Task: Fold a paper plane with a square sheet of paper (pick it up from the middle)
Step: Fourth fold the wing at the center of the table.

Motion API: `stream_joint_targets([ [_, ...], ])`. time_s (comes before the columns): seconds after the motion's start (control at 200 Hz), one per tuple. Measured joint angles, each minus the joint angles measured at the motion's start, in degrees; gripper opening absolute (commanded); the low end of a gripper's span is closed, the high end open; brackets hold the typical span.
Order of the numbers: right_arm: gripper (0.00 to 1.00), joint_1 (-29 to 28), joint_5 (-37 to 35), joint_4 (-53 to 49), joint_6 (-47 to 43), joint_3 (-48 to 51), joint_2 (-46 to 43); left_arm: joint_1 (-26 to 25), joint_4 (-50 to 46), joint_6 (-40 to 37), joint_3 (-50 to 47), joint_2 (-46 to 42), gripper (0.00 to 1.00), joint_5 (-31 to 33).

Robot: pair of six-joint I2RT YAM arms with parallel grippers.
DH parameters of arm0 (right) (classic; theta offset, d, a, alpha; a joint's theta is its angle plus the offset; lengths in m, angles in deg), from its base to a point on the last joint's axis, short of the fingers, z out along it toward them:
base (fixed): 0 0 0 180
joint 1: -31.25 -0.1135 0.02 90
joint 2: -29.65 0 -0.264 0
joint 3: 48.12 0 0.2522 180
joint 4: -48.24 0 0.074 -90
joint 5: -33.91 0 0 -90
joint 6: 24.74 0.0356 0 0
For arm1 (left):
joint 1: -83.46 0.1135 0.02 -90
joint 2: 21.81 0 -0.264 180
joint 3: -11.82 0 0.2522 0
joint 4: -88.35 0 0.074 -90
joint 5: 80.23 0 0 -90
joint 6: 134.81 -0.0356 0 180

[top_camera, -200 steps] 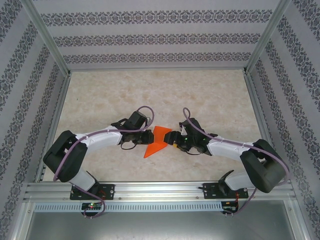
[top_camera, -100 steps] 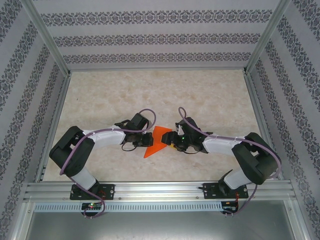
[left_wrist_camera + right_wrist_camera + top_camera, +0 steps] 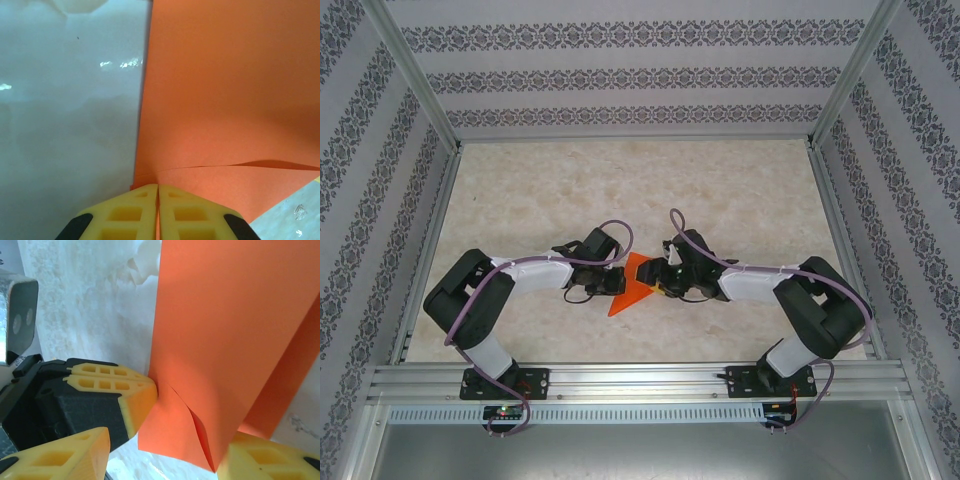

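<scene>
The right hand (image 3: 662, 284) has pushed in toward the left hand (image 3: 616, 281), sliding open over the orange paper sheet (image 3: 630, 300) (a fold is forming, I judge). The left hand is clenched on the sheet's edge. The right hand is released, the sheet between its spread fingers.

centre-near: left gripper (image 3: 618, 283) and right gripper (image 3: 658, 287) nose to nose over the folded paper sheet (image 3: 634, 295), the gap between them blocked | far half of table (image 3: 640, 185) open (side strips too) | bounds: patterned walls (image 3: 620, 80), frame rail (image 3: 640, 378) by the bases
</scene>
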Motion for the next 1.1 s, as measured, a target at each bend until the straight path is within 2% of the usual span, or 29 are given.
stream_joint_targets([
  [0.135, 0.55, 0.0, 0.07, 0.15, 0.0, -0.48, 0.74, 0.0, 0.0, 0.0, 0.0, 0.0, 0.11, 0.02],
  [0.19, 0.5, 0.0, 0.22, 0.35, -0.09, -0.96, 1.55, 0.0, 0.0, -0.07, 0.0, -0.02, 0.14, 0.02],
  [0.26, 0.47, 0.0, 0.76, 0.7, -0.22, -1.88, 3.1, -0.02, 0.02, -0.61, -0.02, -0.31, 0.21, -0.02],
  [0.37, 0.37, 0.02, 1.6, 1.25, -0.22, -2.93, 5.31, -0.24, 0.37, -1.27, -1.4, -2.75, 0.33, 0.07],
  [0.465, 0.27, 0.04, 2.25, 1.38, -0.26, -3.34, 6.27, -0.92, 0.04, -2.84, -2.73, -6.6, 0.38, 0.61],
  [0.594, 0.26, 0.04, 3.17, 1.38, -0.2, -4.0, 6.51, -4.79, -1.36, -5.75, -2.78, -10.56, 0.44, 4.44],
  [0.754, 0.25, 0.04, 3.45, 1.33, -0.17, -4.87, 6.51, -10.56, -3.74, -7.98, -2.8, -11.04, 0.52, 9.62],
  [1.099, 0.26, 0.2, 4.24, 0.87, -0.11, -5.16, 6.51, -18.4, -7.19, -8.41, -1.31, -6.6, 0.52, 23.67],
])
